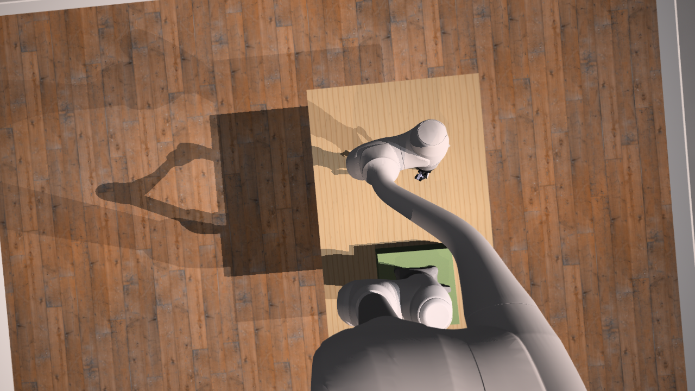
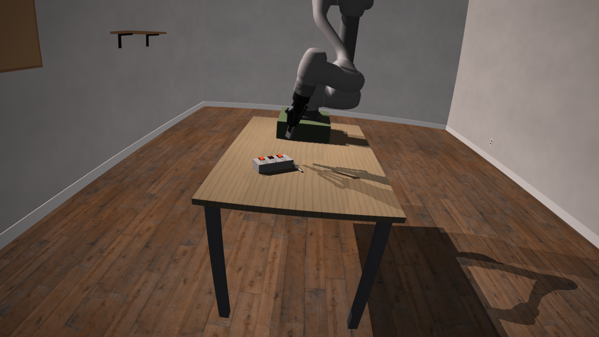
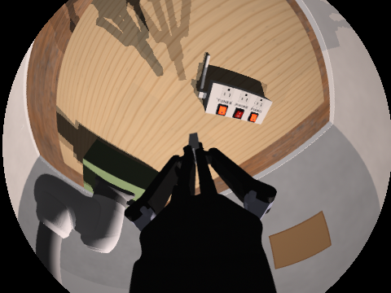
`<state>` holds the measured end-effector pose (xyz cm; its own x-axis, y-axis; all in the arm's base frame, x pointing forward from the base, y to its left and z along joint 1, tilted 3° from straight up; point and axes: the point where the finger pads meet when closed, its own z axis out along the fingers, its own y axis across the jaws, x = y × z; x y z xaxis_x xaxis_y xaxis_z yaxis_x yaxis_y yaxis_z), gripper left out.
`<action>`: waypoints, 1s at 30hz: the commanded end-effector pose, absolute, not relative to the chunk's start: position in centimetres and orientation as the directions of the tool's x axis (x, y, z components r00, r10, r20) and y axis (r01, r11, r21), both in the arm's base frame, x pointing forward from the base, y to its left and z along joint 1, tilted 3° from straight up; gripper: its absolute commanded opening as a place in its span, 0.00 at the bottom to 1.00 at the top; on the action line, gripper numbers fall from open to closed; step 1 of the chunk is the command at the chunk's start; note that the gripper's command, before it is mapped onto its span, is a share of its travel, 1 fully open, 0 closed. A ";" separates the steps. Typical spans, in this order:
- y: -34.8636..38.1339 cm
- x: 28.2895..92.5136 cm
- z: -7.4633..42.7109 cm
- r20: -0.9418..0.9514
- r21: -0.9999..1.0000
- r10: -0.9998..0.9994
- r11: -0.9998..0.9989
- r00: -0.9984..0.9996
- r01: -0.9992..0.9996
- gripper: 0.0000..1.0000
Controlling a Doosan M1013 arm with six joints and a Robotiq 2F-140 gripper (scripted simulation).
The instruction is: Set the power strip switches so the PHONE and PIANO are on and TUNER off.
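Note:
A grey power strip (image 2: 272, 163) lies flat, right way up, near the middle of the wooden table (image 2: 301, 172). In the wrist view the strip (image 3: 237, 101) shows three rocker switches: the left (image 3: 221, 110) and right (image 3: 253, 116) glow orange, the middle one (image 3: 238, 113) is darker red. The labels are small but readable. My gripper (image 2: 289, 132) is shut and empty. It hangs in the air between the robot base and the strip, pointing down towards the strip, apart from it. Its tips show in the wrist view (image 3: 194, 142). In the top view the arm hides the strip.
The green base block (image 2: 303, 128) stands at the table's far end. A short cable stub (image 2: 298, 168) sticks out of the strip's right end. The arm's shadow falls on the table to the right of the strip. A shelf (image 2: 138, 33) hangs on the left wall.

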<state>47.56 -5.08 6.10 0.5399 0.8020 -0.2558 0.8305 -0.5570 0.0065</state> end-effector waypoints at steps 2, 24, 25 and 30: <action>-10.7 48.9 5.7 -0.182 -0.029 0.787 -0.603 0.589 0.797 0.00; -17.6 49.4 5.7 -0.105 -0.032 0.755 -0.653 0.647 0.756 0.00; -17.6 49.4 5.7 -0.105 -0.032 0.755 -0.653 0.647 0.756 0.00; -17.6 49.4 5.7 -0.105 -0.032 0.755 -0.653 0.647 0.756 0.00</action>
